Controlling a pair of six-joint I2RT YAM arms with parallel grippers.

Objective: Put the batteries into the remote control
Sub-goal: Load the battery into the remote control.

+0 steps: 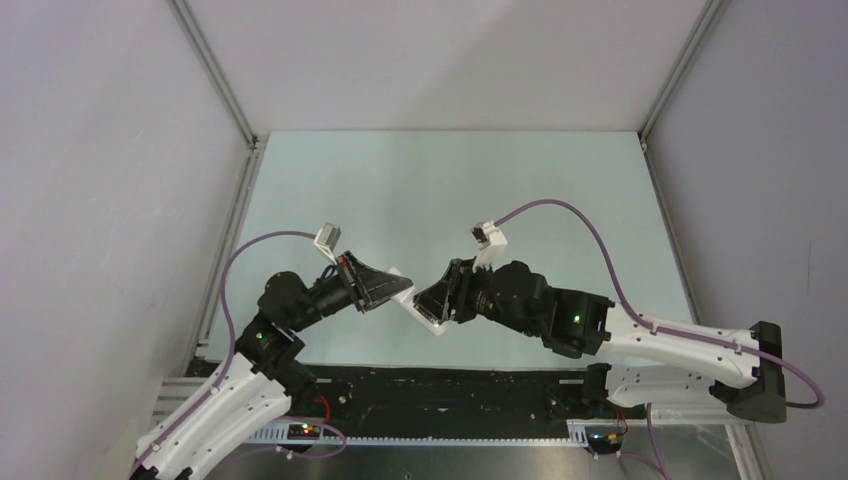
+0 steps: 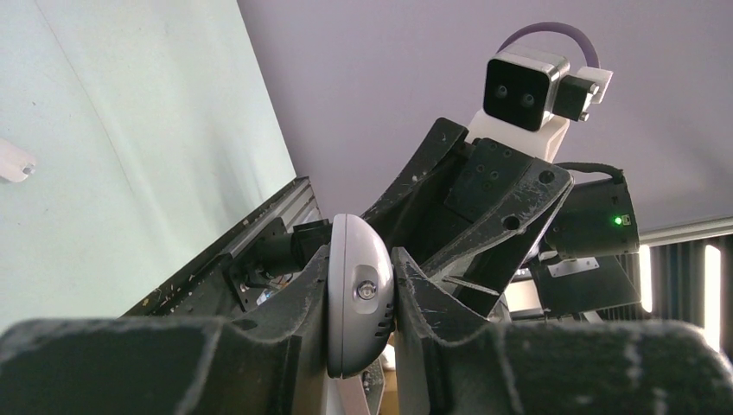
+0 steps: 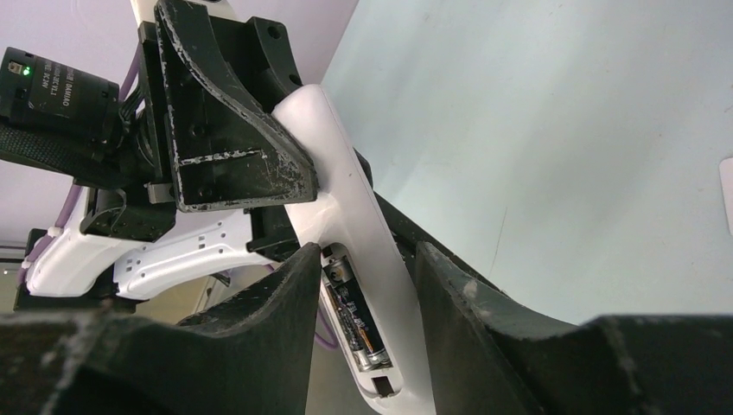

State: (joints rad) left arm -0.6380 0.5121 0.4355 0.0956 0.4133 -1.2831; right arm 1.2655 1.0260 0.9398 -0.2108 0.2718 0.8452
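Above the table (image 1: 450, 180), mid-air between the two arms: the remote control (image 1: 418, 306), held off the surface, back side turned toward the right wrist camera.

- Left pincer (image 1: 398, 288): clamped tight on the remote, one pad on each broad face. Its wrist view shows the handset end-on (image 2: 356, 294), pinched between the fingers.
- Right pincer (image 3: 363, 259): half spread, fingers straddling the other end of the remote. Cannot tell whether they press it or only flank it.
- Battery bay open, cover off. Two dark batteries sit side by side in the slot, metal ends showing.
- Small white piece on the table at the frame edge (image 2: 13, 162); too cropped to name.

Handling, my judgement:
- Remote looks light, stiff, smooth plastic. Likely slippery under hard pads and prone to pivot if pinched at one end only.
- Best hold: across the body near the closed end, well clear of the bay, as the left pincer has it.
- Cells are tiny, round and slick. They should roll if dropped and may spring out of the contacts when pushed. Take them across the middle; press in flat.
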